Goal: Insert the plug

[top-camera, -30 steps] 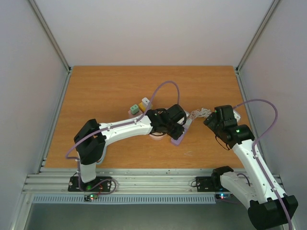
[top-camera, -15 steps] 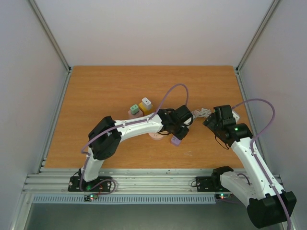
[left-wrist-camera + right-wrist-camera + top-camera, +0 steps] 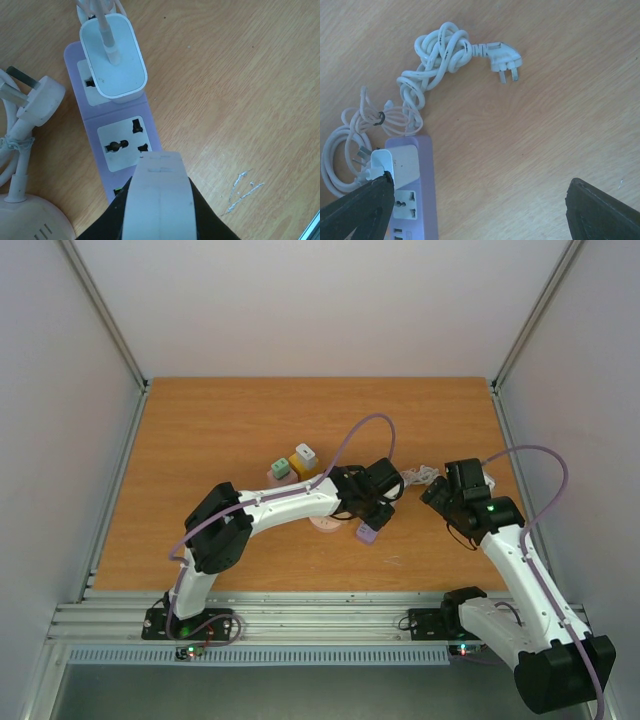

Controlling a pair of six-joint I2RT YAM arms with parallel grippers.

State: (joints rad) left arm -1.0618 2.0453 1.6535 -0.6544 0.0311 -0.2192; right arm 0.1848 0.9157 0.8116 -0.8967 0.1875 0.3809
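A purple power strip (image 3: 86, 119) lies on the wooden table, its end showing in the top view (image 3: 367, 533). A white charger (image 3: 114, 57) sits in its far socket. The middle socket (image 3: 122, 142) is empty. My left gripper (image 3: 158, 212) is shut on a white plug (image 3: 159, 180), held just above the strip's near end, close to the empty socket. My right gripper (image 3: 480, 210) is wide open and empty above bare wood, right of the strip (image 3: 427, 190). In the top view the left gripper (image 3: 378, 498) covers most of the strip and the right gripper (image 3: 438, 490) is beside it.
A loose white three-pin plug (image 3: 37, 97) with its cable lies left of the strip, by a pale pink round base (image 3: 30, 220). A knotted white cable (image 3: 437, 55) ending in a plug (image 3: 504, 59) lies beyond the strip. A green block (image 3: 280, 469) and a yellow-white block (image 3: 304, 457) sit further left.
The left arm has shifted slightly right, keeping its gripper over the power strip, then held still. The right arm has barely moved.
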